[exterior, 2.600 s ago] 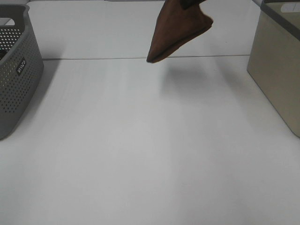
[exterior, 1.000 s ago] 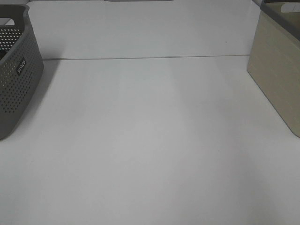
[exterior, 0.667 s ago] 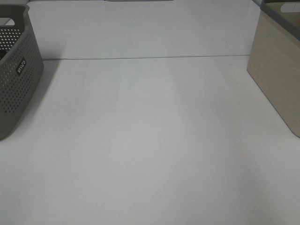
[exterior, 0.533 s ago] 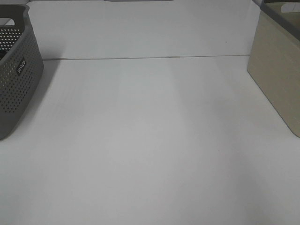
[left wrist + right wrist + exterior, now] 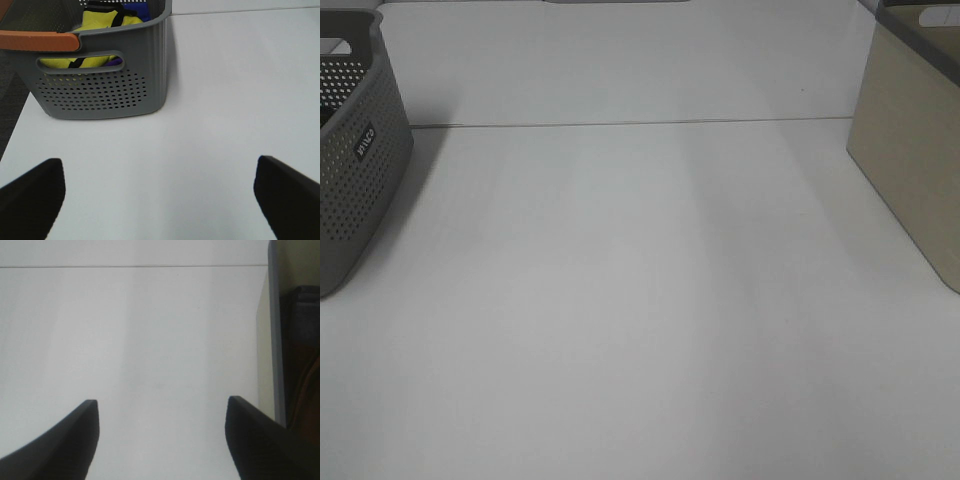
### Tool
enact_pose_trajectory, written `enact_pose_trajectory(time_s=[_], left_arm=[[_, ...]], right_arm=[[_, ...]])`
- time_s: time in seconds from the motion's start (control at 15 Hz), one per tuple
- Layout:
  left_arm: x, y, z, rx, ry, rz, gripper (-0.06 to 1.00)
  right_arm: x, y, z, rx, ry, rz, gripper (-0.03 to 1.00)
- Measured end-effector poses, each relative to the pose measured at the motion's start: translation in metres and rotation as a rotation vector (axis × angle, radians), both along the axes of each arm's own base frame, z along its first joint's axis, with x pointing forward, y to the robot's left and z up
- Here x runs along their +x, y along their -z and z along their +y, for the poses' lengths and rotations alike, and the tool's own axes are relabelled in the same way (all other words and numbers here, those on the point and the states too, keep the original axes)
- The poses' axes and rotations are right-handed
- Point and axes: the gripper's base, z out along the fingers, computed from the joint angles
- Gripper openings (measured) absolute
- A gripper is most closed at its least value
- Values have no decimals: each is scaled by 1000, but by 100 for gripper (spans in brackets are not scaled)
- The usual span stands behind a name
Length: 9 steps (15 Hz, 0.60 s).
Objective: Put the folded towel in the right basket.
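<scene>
At far left, beside the grey perforated basket (image 5: pixel 350 160), the left gripper (image 5: pixel 160 200) holds its jaws spread and empty. Nothing dangles over the surface (image 5: pixel 640 300) any more. The right gripper (image 5: pixel 162 440) has spread its jaws beside the right basket (image 5: pixel 910 160). The folded towel (image 5: pixel 304 390) seems to lie dimly inside, so it is likely delivered.

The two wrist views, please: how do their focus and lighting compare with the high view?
High view: soft, even light, the table nearly washed out, a faint shadow beside the grey basket. Left wrist view: the grey basket is sharp, the left tool is two blurred black shapes. Right wrist view: the right tool is equally blurred, the inside of the beige basket in deep shadow.
</scene>
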Motion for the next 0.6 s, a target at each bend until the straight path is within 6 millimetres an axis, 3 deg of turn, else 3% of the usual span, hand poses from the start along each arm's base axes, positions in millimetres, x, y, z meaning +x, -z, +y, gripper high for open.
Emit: enact_pose_trajectory(time_s=[0.13,0.27,0.6], left_arm=[[0,0,0,0,0,0,97],[0,0,0,0,0,0,97],[0,0,0,0,0,0,97]], right_arm=[[-15,-13,12,-9,-7,-27,67],[-38,-17,10,-20,7,-21,67],[-109,17,1,-70,17,109,67]])
